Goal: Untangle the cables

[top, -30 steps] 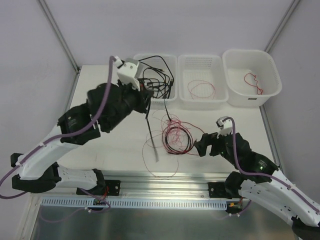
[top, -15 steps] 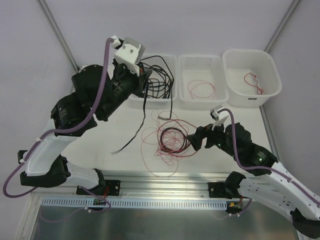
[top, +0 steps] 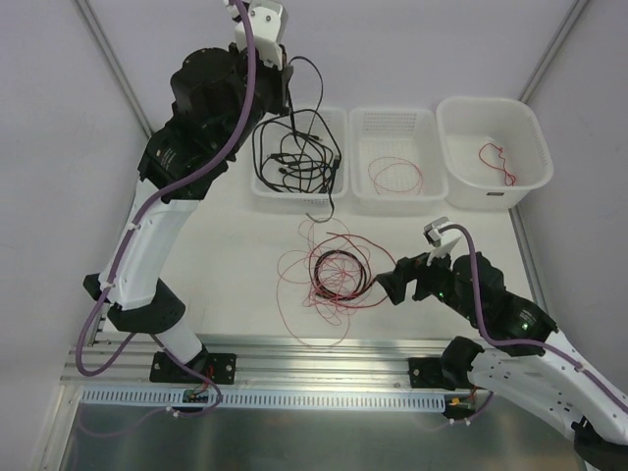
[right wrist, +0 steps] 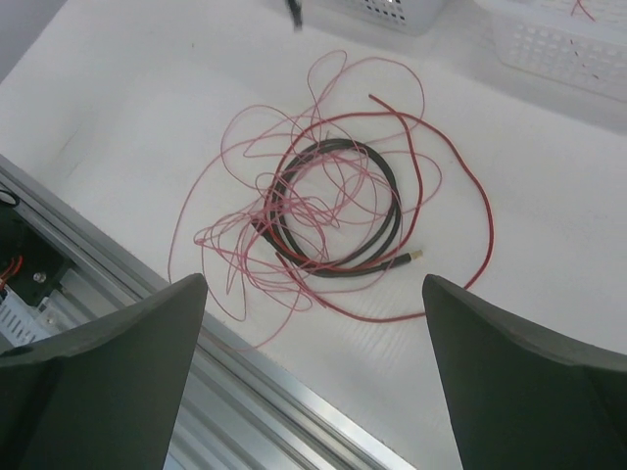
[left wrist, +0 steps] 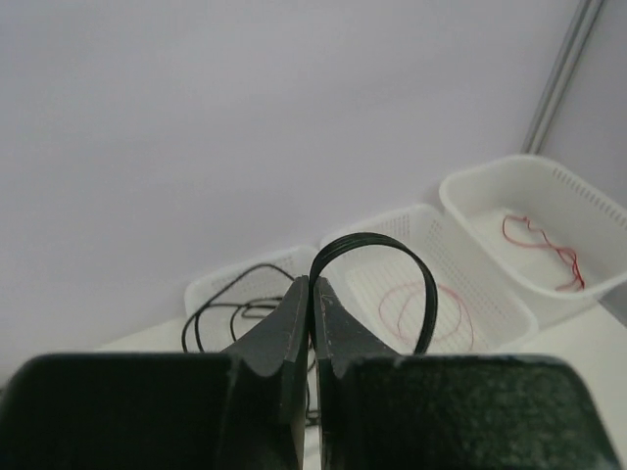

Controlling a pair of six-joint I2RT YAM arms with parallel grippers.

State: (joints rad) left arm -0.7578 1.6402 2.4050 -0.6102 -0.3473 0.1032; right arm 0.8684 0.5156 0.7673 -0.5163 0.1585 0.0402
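The left pincer (left wrist: 312, 294) is raised high above the left basket (top: 257, 188), clenched on a black cable (left wrist: 370, 237) that droops down into that basket. The right pincer (top: 389, 285), spread wide and grasping nothing, hovers just beside the tangle (top: 339, 273) of thin red wires and 1 black coil on the counter (top: 226, 265).
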